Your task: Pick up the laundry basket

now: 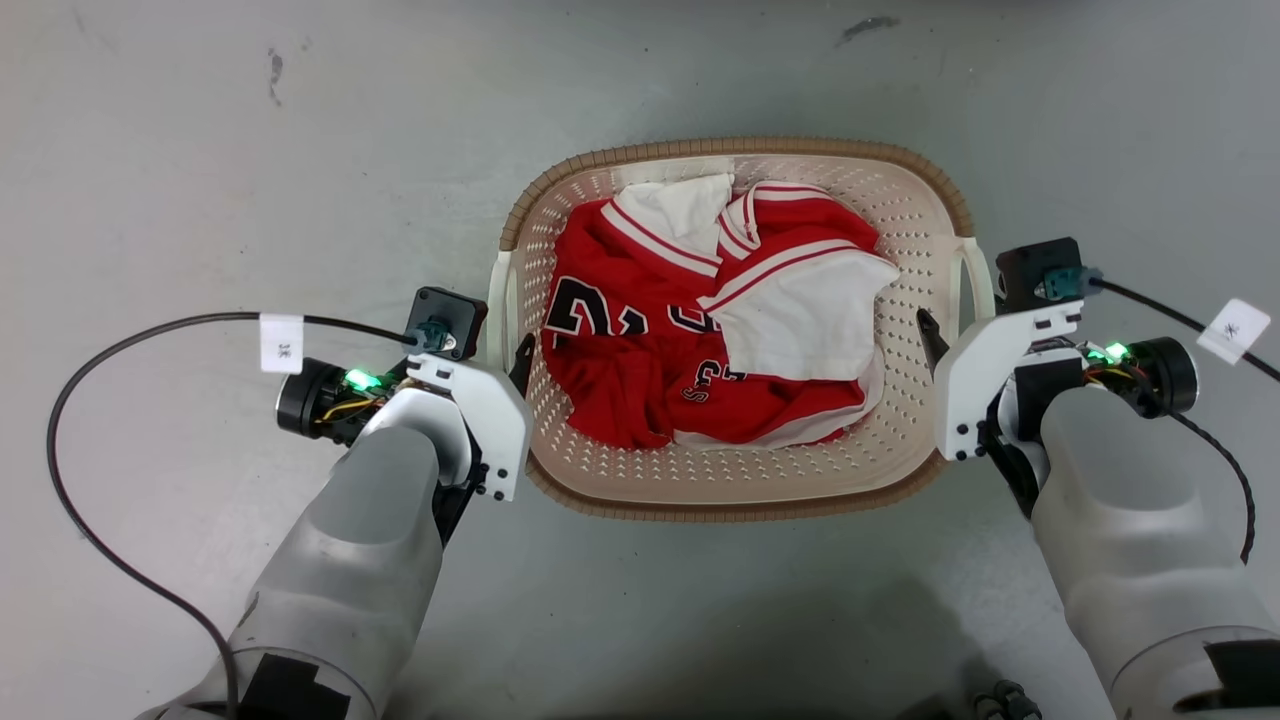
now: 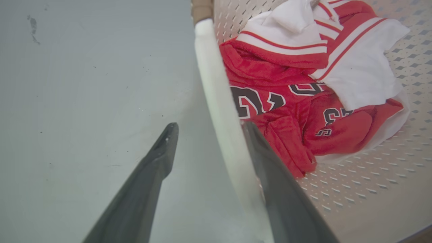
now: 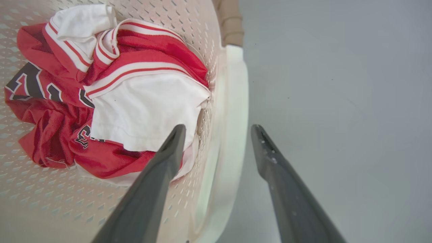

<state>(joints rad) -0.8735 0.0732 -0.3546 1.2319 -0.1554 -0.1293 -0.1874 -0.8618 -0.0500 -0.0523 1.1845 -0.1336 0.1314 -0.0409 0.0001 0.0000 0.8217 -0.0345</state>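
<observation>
laundry basket (image 1: 905,420): sitting on grey floor (image 1: 200,150), carrying red-and-white jerseys (image 1: 640,340) | left pincer (image 2: 209,127): standing spread, straddling left loop handle (image 2: 216,101) | right pincer (image 3: 218,130): standing spread, straddling right loop handle (image 3: 233,101), one finger inside basket

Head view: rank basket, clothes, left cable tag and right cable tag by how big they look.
1. basket
2. clothes, lying inside it
3. left cable tag and right cable tag: both small and near alike, so not ranked against each other
</observation>
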